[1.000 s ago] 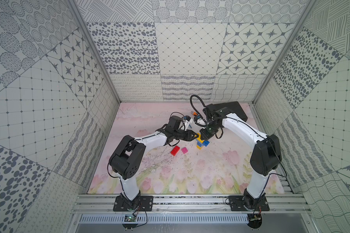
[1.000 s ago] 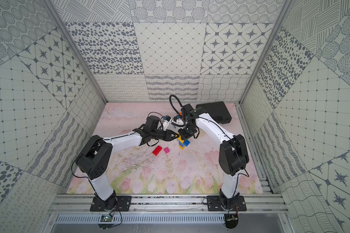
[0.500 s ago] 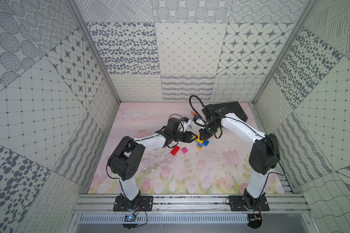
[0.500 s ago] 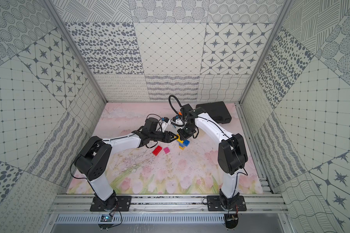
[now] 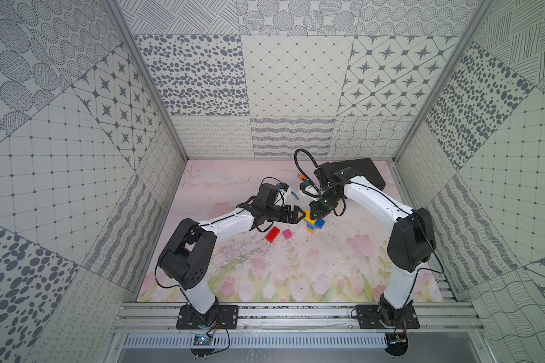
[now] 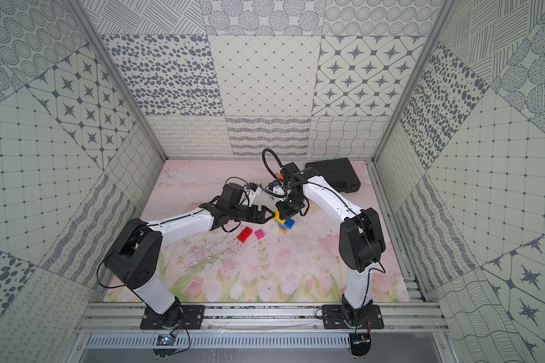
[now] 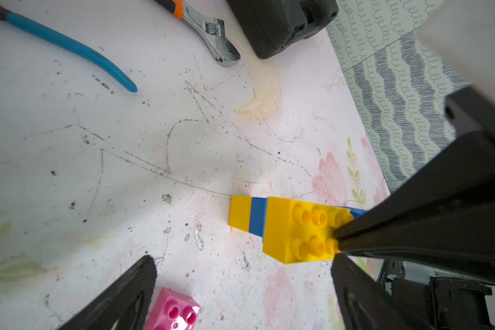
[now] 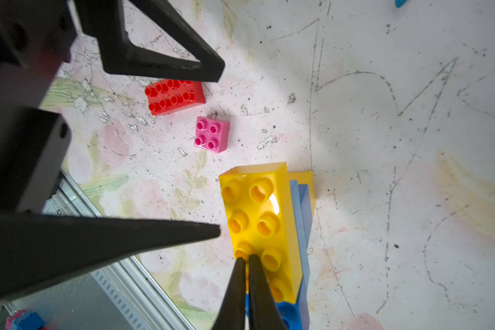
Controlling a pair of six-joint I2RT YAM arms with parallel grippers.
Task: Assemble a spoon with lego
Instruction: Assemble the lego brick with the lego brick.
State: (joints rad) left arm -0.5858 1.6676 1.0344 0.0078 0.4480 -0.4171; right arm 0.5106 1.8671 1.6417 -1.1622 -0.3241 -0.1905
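Separately, one red brick [image 5: 272,234], one pink brick [image 5: 287,233]

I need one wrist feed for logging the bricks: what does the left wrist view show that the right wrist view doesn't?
Only the left wrist view shows the orange-handled wrench and the black case. Only the right wrist view shows the red brick. Both show the pink brick and the top yellow brick.
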